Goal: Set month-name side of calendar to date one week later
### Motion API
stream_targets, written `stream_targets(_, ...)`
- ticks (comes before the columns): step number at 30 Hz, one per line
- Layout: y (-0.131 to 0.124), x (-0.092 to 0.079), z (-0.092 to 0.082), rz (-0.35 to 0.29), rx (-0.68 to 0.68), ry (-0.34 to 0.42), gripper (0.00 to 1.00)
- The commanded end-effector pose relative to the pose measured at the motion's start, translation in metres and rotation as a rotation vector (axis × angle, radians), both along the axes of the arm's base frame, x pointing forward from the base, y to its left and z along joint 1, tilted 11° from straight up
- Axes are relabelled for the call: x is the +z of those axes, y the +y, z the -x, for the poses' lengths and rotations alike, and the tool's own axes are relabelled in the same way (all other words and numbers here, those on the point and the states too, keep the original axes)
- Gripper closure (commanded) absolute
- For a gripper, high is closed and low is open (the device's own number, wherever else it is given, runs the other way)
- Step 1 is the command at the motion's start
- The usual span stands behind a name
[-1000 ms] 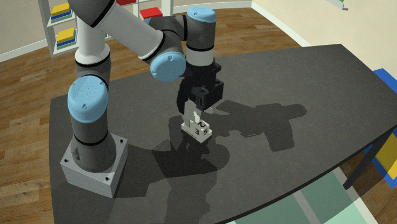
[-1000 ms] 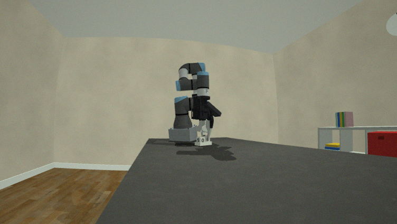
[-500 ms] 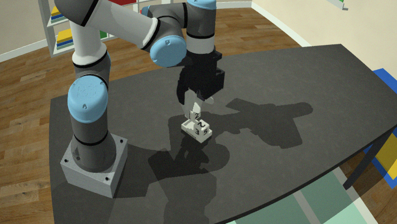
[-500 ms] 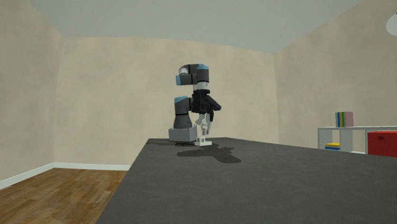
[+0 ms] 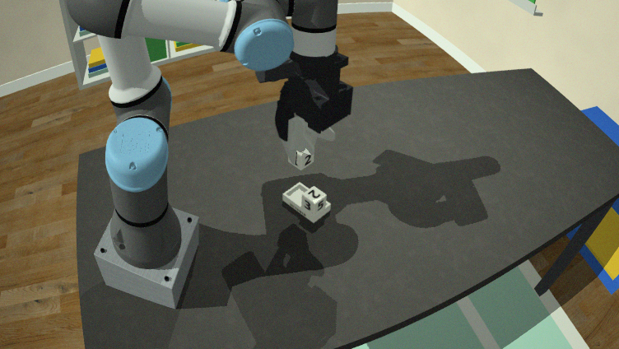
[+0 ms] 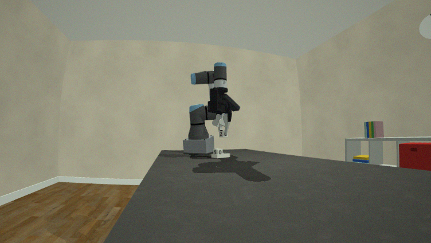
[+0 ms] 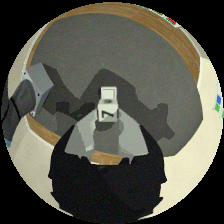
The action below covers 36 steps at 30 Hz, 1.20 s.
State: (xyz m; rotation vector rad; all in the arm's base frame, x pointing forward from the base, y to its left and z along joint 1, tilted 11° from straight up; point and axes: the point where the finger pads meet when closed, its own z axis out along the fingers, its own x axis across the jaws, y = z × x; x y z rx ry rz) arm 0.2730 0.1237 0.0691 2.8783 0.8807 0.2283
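Note:
My gripper (image 5: 302,159) (image 6: 223,133) (image 7: 108,109) is shut on a white number cube (image 5: 306,159) (image 6: 222,133) (image 7: 108,112) and holds it in the air above the tray. The cube shows a 2 in the top view and a 7 in the wrist view. The white calendar tray (image 5: 290,197) (image 6: 224,155) (image 7: 108,93) stands on the dark table (image 5: 433,130) below. Its left slot is empty. The other cube (image 5: 316,200) (image 6: 218,151) sits in the right slot, with 2 on top and 3 and 5 on its sides. In the exterior view it shows 5 and 0.
The robot base (image 5: 145,260) (image 6: 197,145) stands on the table's left part. A white shelf (image 6: 372,144) with coloured books and a red box (image 6: 415,155) stand off the table. The table edge runs near the front in the top view.

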Motion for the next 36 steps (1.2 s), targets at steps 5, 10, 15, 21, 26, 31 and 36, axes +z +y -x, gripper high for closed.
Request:
stream_targets(5,0.0009,0.0153,0.0024,0.000,0.000,0.002,0.89)
stream_targets(10,0.0010,0.0157,0.0024,0.000,0.000,0.002,0.89)
stream_targets(15,0.0010,0.0157,0.0025,0.000,0.000,0.002,0.89)
stream_targets(21,0.0010,0.0157,0.0025,0.000,0.000,0.002,0.89)
stream_targets(26,0.0009,0.0157,0.0024,0.000,0.001,0.002,0.89)
stream_targets(31,0.0008,0.0157,0.0024,0.001,0.007,0.003,0.89)
stream_targets(36,0.0004,0.0157,0.0024,0.004,0.021,0.004,0.89)
